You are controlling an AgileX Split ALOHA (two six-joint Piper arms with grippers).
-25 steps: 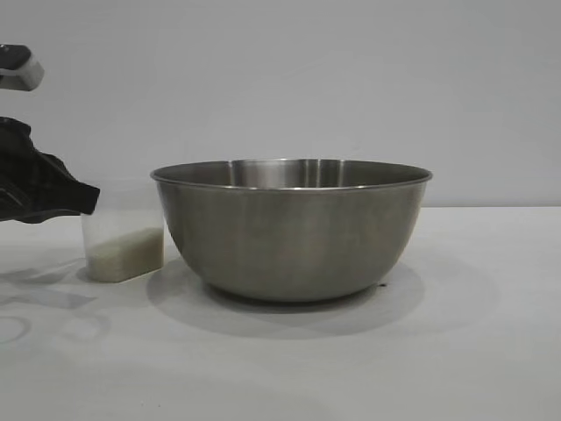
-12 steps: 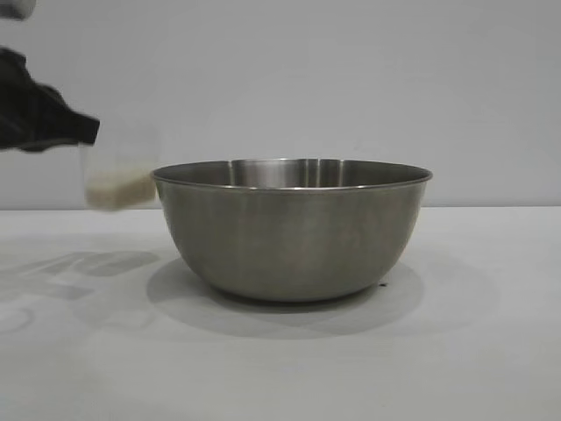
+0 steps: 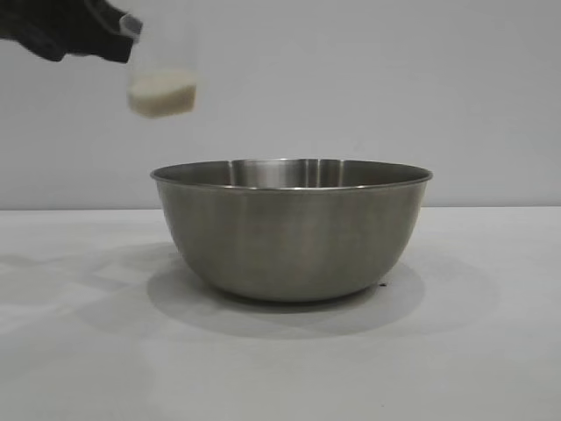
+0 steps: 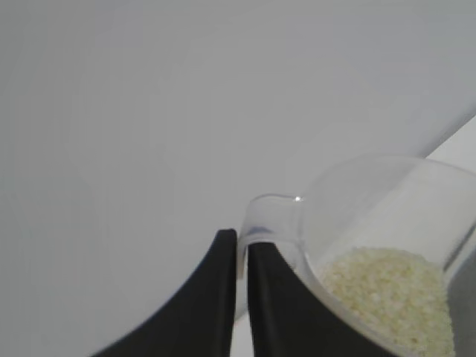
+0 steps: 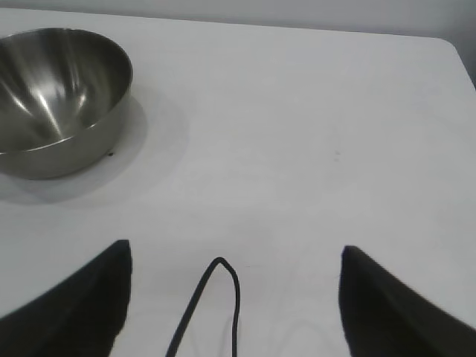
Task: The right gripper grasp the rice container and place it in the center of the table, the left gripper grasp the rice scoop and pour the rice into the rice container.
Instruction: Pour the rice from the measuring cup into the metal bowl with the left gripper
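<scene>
A: What colour is the bowl [image 3: 291,230]?
B: Brushed steel grey, with pale streaks of reflected light inside and a bright thin rim.
A: And the scoop [image 3: 159,66]?
B: Clear, see-through plastic, no markings that I can make out. The rice [image 3: 161,94] in it is creamy white.
A: The claws?
B: Left claw [image 4: 242,256] plain black; right claw [image 5: 234,297] black too, with a black cable [image 5: 212,297].
A: The desk [image 3: 473,351]?
B: Plain white, grey shadow around the bowl.
</scene>
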